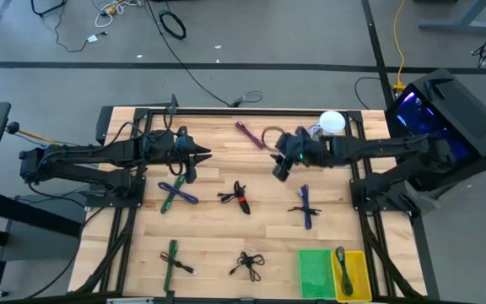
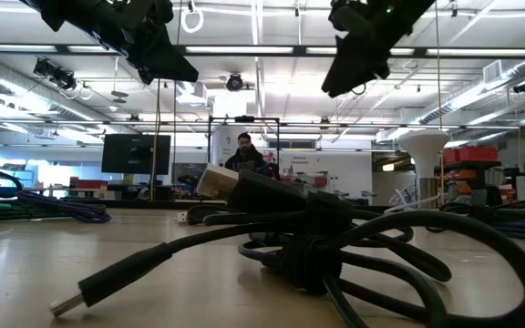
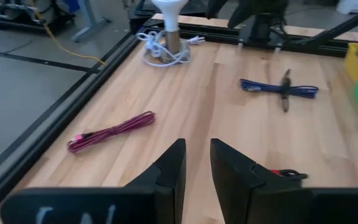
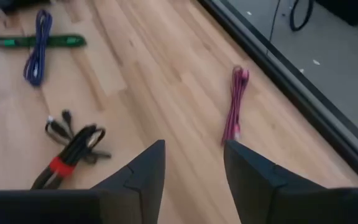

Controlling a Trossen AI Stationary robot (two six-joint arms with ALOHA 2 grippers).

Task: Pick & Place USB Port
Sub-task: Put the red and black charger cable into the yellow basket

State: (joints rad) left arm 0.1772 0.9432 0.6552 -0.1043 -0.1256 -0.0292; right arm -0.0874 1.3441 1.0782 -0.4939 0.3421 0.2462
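right gripper, jaws spread and empty (left gripper waits, narrowly parted), should probably drop toward eleven o'clock, straddling the magenta cable.

Setting: an open-plan robotics lab or workshop hall. The wooden worktable sits in a black metal frame on a grey concrete floor marked with dark lines, with loose cables trailing across it. Low view shows exposed ceiling ducting, pipes and strip lighting, a dark monitor on a stand, shelving with red bins, and a person seated at a far bench. An electronics unit with blue-lit interior stands beside the table.
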